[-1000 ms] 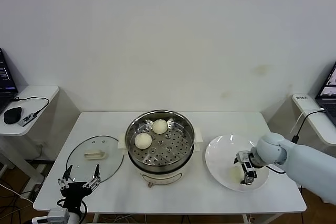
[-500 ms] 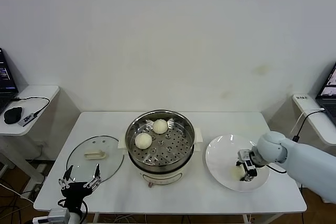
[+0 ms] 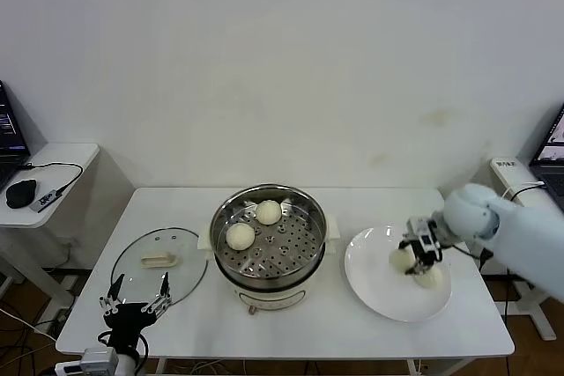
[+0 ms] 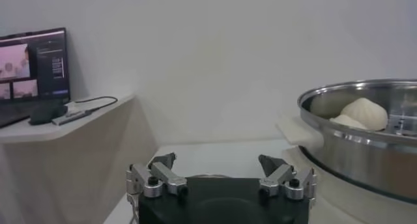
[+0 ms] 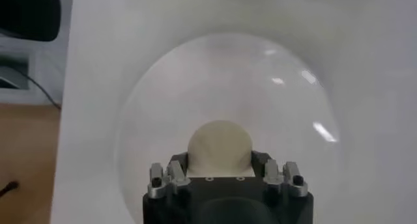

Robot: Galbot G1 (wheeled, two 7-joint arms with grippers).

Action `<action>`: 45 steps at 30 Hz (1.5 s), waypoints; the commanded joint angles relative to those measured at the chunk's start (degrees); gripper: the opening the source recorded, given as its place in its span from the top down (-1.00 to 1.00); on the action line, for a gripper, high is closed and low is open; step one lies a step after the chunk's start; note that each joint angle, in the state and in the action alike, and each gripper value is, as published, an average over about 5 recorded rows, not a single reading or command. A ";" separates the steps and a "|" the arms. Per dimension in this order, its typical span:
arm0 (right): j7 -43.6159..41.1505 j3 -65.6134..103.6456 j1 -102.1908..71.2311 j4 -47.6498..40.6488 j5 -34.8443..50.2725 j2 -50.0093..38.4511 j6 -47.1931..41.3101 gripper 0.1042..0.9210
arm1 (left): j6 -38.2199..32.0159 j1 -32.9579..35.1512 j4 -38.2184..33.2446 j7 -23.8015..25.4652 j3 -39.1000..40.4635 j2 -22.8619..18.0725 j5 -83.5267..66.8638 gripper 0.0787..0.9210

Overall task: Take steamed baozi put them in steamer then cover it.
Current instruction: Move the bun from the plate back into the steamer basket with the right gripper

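Clamping one baozi above the plate, the right end effector hides the bun's sides; left end effector apart

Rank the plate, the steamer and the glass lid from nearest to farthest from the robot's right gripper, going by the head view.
Measured from the right gripper:
1. Plate: directly beneath it, at the table's right end.
2. Steamer: mid-table, to the gripper's left.
3. Glass lid: lying flat at the far left end, by the left gripper.
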 commanded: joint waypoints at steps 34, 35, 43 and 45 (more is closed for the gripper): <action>9.41 -25.13 22.09 -0.60 6.60 37.63 21.98 -0.24 | 0.04 0.33 -0.31 -0.09 -2.71 -1.56 -0.79 -0.77; 9.35 -25.19 21.68 -0.75 5.86 37.96 22.76 -0.24 | 0.02 0.30 -0.24 -0.09 -2.69 -1.71 -0.77 -0.77; 9.08 -25.83 20.05 -2.20 -1.71 40.14 28.82 -0.24 | -0.07 0.00 0.16 -0.15 -2.50 -2.47 -0.68 -0.77; 8.76 -26.00 19.93 -2.16 -3.17 40.13 29.78 -0.24 | -0.10 0.04 0.21 -0.18 -2.50 -2.52 -0.69 -0.77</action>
